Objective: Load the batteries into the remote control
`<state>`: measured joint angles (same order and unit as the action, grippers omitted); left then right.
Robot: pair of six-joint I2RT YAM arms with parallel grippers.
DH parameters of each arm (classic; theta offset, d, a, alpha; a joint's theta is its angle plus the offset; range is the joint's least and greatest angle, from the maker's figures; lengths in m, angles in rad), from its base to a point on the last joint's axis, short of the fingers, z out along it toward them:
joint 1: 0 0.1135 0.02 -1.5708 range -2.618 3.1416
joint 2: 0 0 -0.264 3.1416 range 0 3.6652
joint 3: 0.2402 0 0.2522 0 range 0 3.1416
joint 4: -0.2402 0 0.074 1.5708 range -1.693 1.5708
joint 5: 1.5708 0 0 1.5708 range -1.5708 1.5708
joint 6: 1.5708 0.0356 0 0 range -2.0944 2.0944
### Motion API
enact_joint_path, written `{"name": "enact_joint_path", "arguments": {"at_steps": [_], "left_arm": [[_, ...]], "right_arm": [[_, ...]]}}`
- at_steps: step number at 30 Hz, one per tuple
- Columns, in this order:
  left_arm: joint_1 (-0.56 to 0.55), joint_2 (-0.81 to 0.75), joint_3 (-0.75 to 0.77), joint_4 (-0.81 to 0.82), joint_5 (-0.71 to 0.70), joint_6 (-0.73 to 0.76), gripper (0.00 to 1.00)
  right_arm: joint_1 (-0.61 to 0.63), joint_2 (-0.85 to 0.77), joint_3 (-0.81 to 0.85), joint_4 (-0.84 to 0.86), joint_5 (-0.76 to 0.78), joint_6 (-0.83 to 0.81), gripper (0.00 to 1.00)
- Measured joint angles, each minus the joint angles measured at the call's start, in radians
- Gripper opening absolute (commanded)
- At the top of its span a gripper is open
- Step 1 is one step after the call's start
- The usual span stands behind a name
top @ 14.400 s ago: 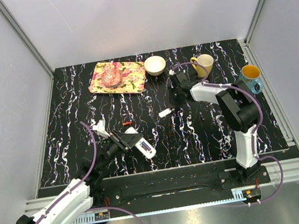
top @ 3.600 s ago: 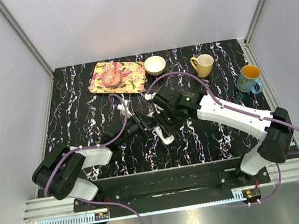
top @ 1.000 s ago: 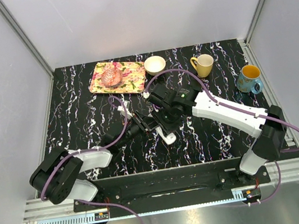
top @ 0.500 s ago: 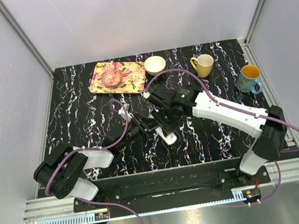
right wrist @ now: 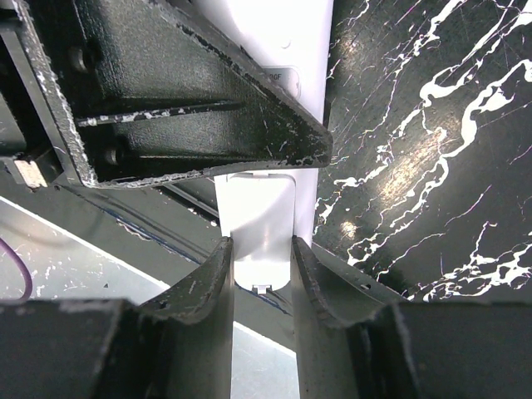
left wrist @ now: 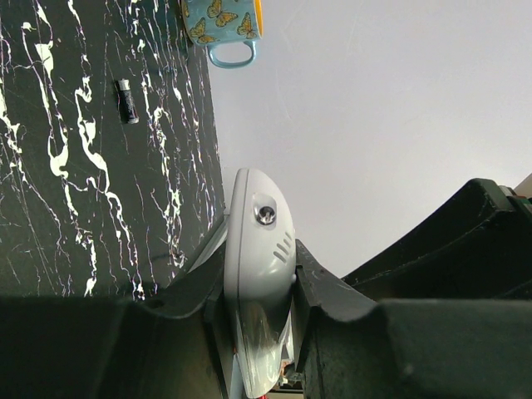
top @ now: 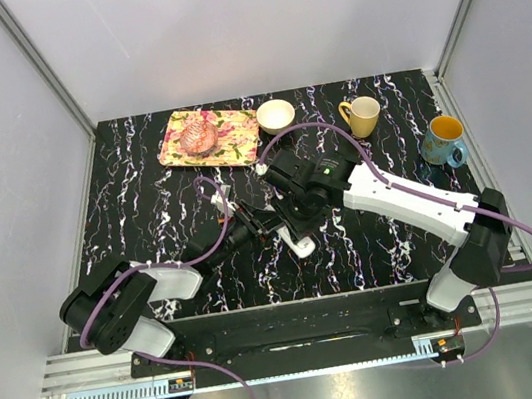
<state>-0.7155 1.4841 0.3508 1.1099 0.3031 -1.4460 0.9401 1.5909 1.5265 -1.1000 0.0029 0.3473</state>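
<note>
My left gripper point(top: 264, 222) point(left wrist: 259, 268) is shut on the remote control point(left wrist: 258, 241), a slim white bar seen edge-on between its fingers. The bar's near end point(top: 302, 246) pokes out below both grippers at mid-table. The right gripper point(top: 295, 221) point(right wrist: 262, 249) meets it from the right, shut on a small flat white cover piece point(right wrist: 263, 218) with a clip tab. The cover lies against the remote's white face point(right wrist: 278, 33), right below a left finger point(right wrist: 183, 100). One dark battery point(left wrist: 126, 100) lies on the black marbled table. The other batteries are hidden.
At the back stand a floral tray point(top: 235, 144) with a pink object, a white bowl point(top: 276, 115) and a yellow mug point(top: 362, 115). A blue butterfly mug point(top: 444, 139) point(left wrist: 220, 25) sits at the right. Grey walls enclose the table.
The left arm's elbow has shifted a little. Both grippers stay together at mid-table with the same grips.
</note>
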Motion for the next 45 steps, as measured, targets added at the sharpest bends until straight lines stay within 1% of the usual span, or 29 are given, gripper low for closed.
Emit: {"name": "enact_joint_path", "arguments": {"at_steps": [5, 11, 19, 26, 34, 40, 45], "left_arm": [[-0.005, -0.006, 0.0, -0.002, -0.006, 0.012, 0.0], [-0.011, -0.021, 0.0, -0.013, -0.019, 0.035, 0.0], [-0.029, -0.029, 0.0, -0.017, -0.014, 0.042, 0.0], [-0.032, -0.029, 0.0, -0.017, -0.011, 0.042, 0.0], [-0.034, -0.03, 0.0, -0.016, -0.011, 0.042, 0.0], [-0.034, -0.03, 0.0, -0.016, -0.01, 0.042, 0.0], [-0.034, -0.03, 0.0, -0.017, -0.011, 0.043, 0.0]], "right_arm": [[0.0, -0.003, 0.0, -0.002, 0.002, 0.006, 0.36], [0.001, -0.004, 0.0, -0.002, 0.005, 0.016, 0.4], [0.0, -0.005, 0.0, 0.003, 0.032, 0.025, 0.48], [0.0, -0.007, 0.0, 0.01, 0.04, 0.036, 0.51], [0.0, -0.007, 0.0, 0.014, 0.04, 0.047, 0.53], [0.0, -0.007, 0.0, 0.011, 0.051, 0.056, 0.59], [0.0, -0.007, 0.0, 0.01, 0.061, 0.062, 0.61]]}}
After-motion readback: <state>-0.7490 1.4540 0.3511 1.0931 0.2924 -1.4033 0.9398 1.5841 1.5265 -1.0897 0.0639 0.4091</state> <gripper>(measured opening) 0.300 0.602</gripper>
